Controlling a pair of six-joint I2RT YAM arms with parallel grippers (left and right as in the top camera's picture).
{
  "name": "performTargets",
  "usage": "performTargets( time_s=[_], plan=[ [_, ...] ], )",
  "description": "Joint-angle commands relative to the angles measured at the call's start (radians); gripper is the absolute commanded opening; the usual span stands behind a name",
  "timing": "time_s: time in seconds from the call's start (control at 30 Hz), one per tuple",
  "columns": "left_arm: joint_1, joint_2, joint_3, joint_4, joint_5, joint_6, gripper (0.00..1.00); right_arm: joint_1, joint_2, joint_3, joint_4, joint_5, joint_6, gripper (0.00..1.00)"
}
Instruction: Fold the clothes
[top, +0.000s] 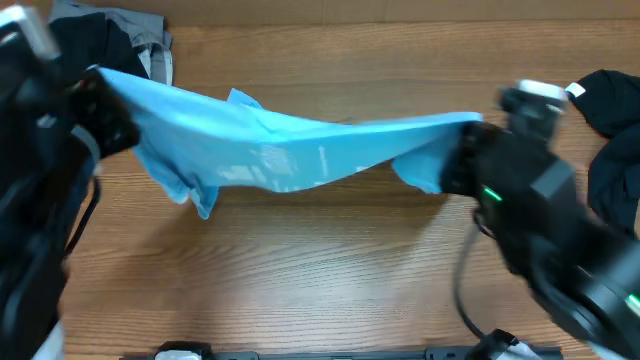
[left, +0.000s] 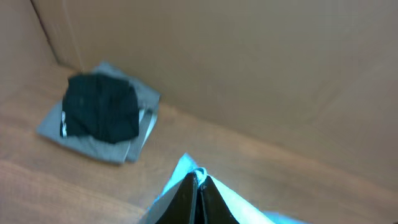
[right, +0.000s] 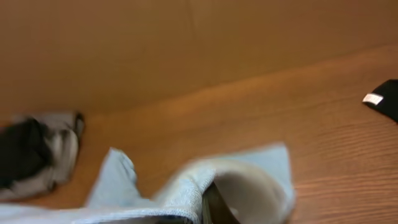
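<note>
- Overhead: your light-blue T-shirt (top: 290, 145) hangs stretched from left to right above the wooden table (top: 300, 270). It sags in the middle, and faint white print shows on its lower part.
- Its left end runs into the left gripper (top: 108, 110) and its right end into the right gripper (top: 465, 150). From this height the arm bodies and the cloth hide the jaws themselves.
- At the far left corner a black garment (top: 95, 40) lies on top of a grey garment (top: 150, 30). At the far right edge lies a second black garment (top: 620, 100) with a white tag (top: 577, 92).
- Left wrist: the left gripper (left: 199, 186) has its fingers pressed together on a corner of the light-blue T-shirt (left: 180, 171), and blue cloth shows on both sides of the tips.
- Farther off, the black garment (left: 99, 109) sits folded on top of the grey garment (left: 134, 146). Both rest on the table (left: 37, 180), close to the brown wall (left: 249, 62).
- Right wrist: this view is blurred. The light-blue T-shirt (right: 186, 180) bunches and curls around the right gripper (right: 214, 205), which is clamped on the cloth; only a dark piece of finger shows.
- To the left you see the black garment (right: 25, 149) against the grey garment (right: 62, 146). At the right edge are the second black garment (right: 390, 99) and its white tag (right: 373, 98).
</note>
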Motion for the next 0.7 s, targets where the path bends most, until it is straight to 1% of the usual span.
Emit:
performTargets(
  time_s=[0.0, 0.2, 0.33, 0.5, 0.57, 0.67],
  plan=[
    [0.0, -0.102, 0.068, 0.006, -0.035, 0.01, 0.04, -0.003, -0.125, 0.005, 0.014, 0.047, 0.023, 0.04],
    [0.0, -0.177, 0.118, 0.005, -0.061, -0.011, 0.04, -0.003, -0.227, 0.077, -0.006, 0.055, 0.023, 0.04],
    [0.0, -0.189, 0.204, -0.004, -0.041, -0.012, 0.04, -0.003, -0.23, 0.201, -0.071, 0.103, 0.022, 0.04],
    [0.0, -0.189, 0.347, -0.01, -0.023, -0.012, 0.04, -0.003, -0.23, 0.339, -0.119, 0.107, 0.019, 0.04],
    [0.0, -0.189, 0.382, 0.007, -0.023, -0.012, 0.04, -0.003, -0.23, 0.37, -0.12, 0.111, 0.02, 0.04],
    [0.0, -0.185, 0.388, 0.058, -0.027, -0.011, 0.04, -0.003, -0.23, 0.385, -0.105, 0.157, 0.02, 0.04]
  ],
)
